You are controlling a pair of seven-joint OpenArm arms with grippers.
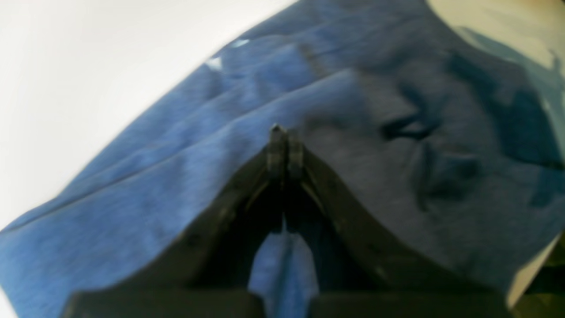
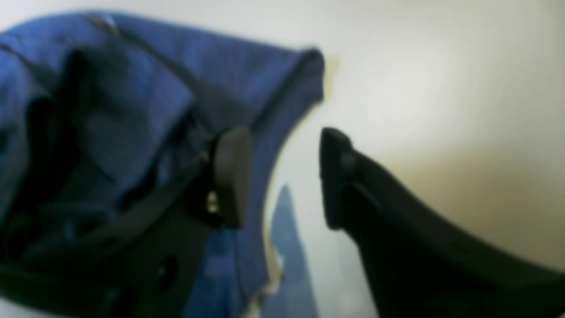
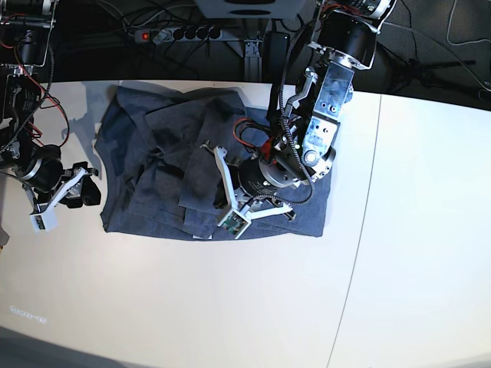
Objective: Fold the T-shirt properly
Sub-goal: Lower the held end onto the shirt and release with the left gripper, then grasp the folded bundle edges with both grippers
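Observation:
The blue-grey T-shirt (image 3: 153,153) lies crumpled and partly folded over itself on the white table (image 3: 230,307). My left gripper (image 3: 221,198) is well above its middle front. In the left wrist view its fingertips (image 1: 282,141) are pressed together in the air over the T-shirt (image 1: 176,176). My right gripper (image 3: 93,192) sits at the shirt's left edge. The right wrist view shows this gripper (image 2: 282,176) open, with a hemmed edge of the T-shirt (image 2: 247,79) beside and behind one finger (image 2: 231,176) and bare table behind the gap.
A power strip (image 3: 180,34) and cables lie behind the table's back edge. A seam (image 3: 360,230) runs down the table to the right of the shirt. Wiring and the right arm's base (image 3: 19,92) stand at the far left.

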